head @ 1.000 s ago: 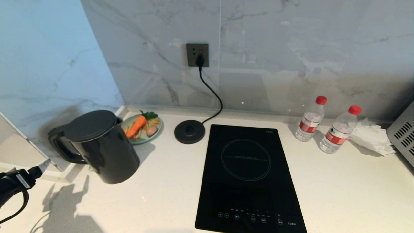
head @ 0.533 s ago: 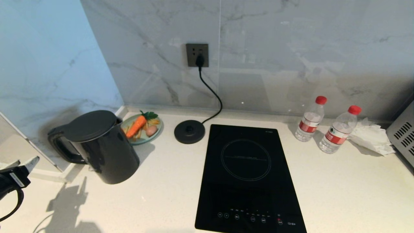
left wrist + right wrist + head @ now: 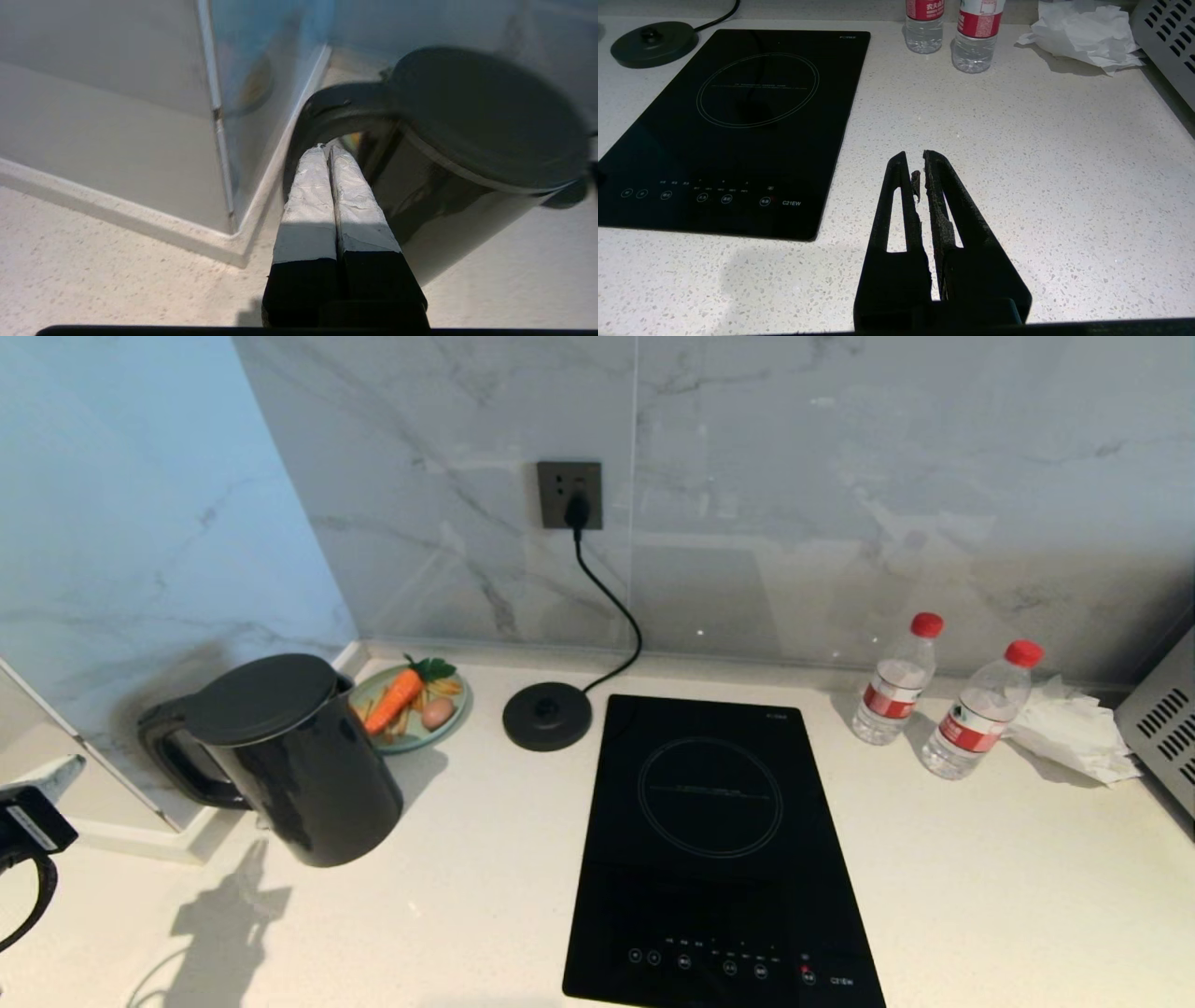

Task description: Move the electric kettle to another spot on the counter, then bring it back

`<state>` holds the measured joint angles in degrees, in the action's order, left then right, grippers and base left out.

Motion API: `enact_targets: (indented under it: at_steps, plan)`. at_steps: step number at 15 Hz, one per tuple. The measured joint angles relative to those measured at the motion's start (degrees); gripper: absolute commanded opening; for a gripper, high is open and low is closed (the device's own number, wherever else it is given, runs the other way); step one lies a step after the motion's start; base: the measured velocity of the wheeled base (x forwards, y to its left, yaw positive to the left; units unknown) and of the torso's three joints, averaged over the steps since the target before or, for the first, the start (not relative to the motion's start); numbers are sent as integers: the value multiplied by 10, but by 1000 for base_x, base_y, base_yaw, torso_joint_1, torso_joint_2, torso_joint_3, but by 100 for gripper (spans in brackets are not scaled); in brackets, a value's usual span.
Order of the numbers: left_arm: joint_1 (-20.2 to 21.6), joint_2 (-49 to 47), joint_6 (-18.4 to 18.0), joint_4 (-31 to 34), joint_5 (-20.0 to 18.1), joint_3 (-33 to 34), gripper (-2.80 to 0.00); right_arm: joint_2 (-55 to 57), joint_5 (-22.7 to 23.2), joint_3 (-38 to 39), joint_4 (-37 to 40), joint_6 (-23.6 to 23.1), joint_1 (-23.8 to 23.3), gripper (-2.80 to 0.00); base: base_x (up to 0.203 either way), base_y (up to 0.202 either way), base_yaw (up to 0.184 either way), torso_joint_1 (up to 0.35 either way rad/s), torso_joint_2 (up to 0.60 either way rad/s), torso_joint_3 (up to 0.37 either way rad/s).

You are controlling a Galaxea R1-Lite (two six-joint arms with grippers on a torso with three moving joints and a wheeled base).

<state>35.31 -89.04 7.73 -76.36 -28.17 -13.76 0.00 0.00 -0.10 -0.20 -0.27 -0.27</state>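
Observation:
The electric kettle point(image 3: 299, 775), glossy black with a flat lid, stands upright on the speckled counter point(image 3: 485, 896) at the left, close to the wall corner. Its loop handle point(image 3: 173, 756) points left. My left gripper point(image 3: 63, 769) sits at the left edge of the head view, apart from the handle, shut with nothing in it. In the left wrist view its white-taped tips point(image 3: 324, 149) point at the handle point(image 3: 327, 100) of the kettle point(image 3: 467, 140). My right gripper point(image 3: 914, 156) hangs shut and empty over bare counter point(image 3: 1041, 186).
The corded base disc point(image 3: 547, 715) lies left of the black hob point(image 3: 719, 840). A plate point(image 3: 455, 719) with a carrot sits behind the kettle. Two water bottles point(image 3: 898, 679), point(image 3: 980, 709), a crumpled tissue point(image 3: 1074, 728) and a vented appliance point(image 3: 1162, 719) stand at the right.
My left gripper has drawn back toward the left edge and its fingers have gone from open to shut. The kettle has stayed where it was.

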Motion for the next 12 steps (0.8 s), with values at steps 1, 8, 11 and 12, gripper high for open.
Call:
enact_targets:
  at_steps: [1,8,11,12]
  plan:
    - [-9,33,16,41,0,-18,-280,0,0,0,0,0,0,-280,0,0,0,0,0,0]
    - [-108,216,207,545,-98,-305,-280,0,0,0,0,0,0,-280,0,0,0,0,0,0]
    - [-87,249,223,698,-277,-368,-280,0,0,0,0,0,0,-280,0,0,0,0,0,0]
    - [-80,255,224,743,-337,-387,-280,0,0,0,0,0,0,-280,0,0,0,0,0,0]
